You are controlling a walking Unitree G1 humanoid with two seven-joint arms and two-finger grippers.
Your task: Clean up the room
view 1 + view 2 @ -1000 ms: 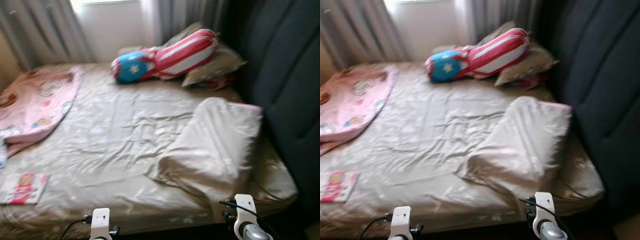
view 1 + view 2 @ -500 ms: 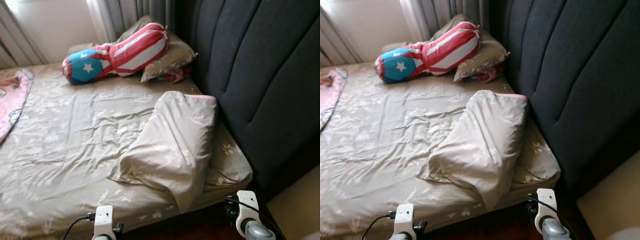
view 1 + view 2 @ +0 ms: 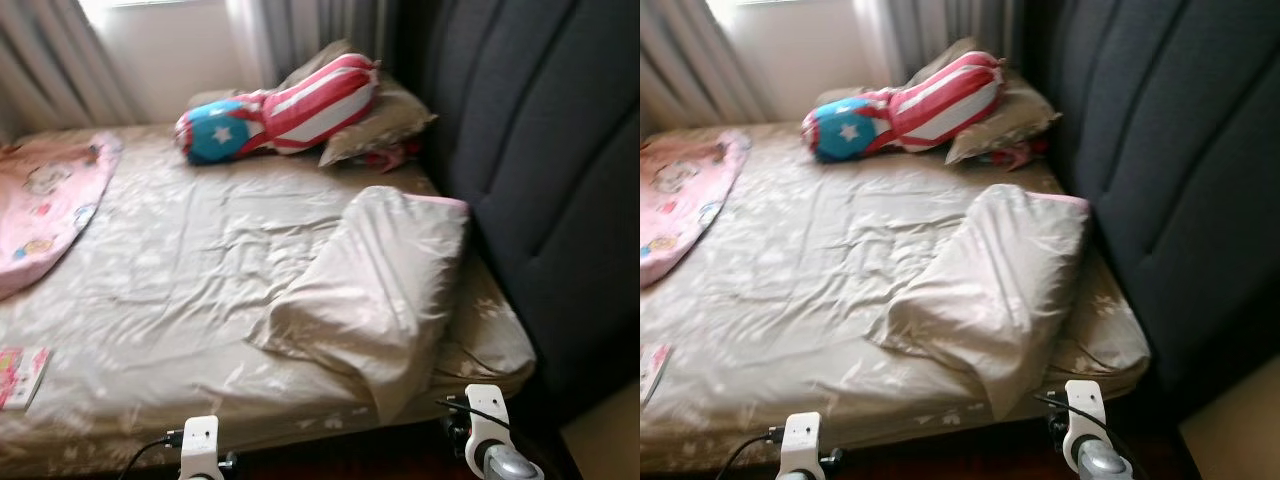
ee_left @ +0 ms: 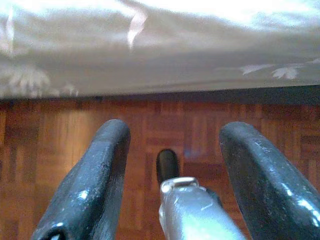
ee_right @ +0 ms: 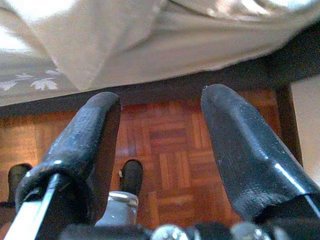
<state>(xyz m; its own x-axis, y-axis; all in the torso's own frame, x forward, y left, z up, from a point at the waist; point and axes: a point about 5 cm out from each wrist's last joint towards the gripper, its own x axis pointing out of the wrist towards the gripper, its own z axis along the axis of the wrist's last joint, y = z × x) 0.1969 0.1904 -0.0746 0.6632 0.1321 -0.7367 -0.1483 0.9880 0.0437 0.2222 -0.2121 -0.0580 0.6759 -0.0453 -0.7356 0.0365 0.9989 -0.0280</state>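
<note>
A wide bed [image 3: 180,270] with a crumpled beige sheet stands before me. A beige pillow [image 3: 385,285] lies askew near its right front corner. At the head end a red, white and blue bolster [image 3: 280,110] leans on another beige pillow [image 3: 378,125]. A pink blanket [image 3: 45,205] is bunched on the left side, and a small pink booklet [image 3: 20,375] lies at the front left. Both arms hang low below the bed's front edge. My left gripper [image 4: 175,132] and my right gripper [image 5: 160,100] are open and hold nothing, above the parquet floor [image 4: 60,150].
A tall dark padded headboard [image 3: 540,150] runs along the bed's right side. Curtains [image 3: 50,70] and a bright window are behind the bed. A pale surface [image 3: 605,440] shows at the lower right corner.
The camera has swung back to the left, so the pink blanket and the booklet are in sight again. Nothing on the bed has moved, and both grippers hang as before.
</note>
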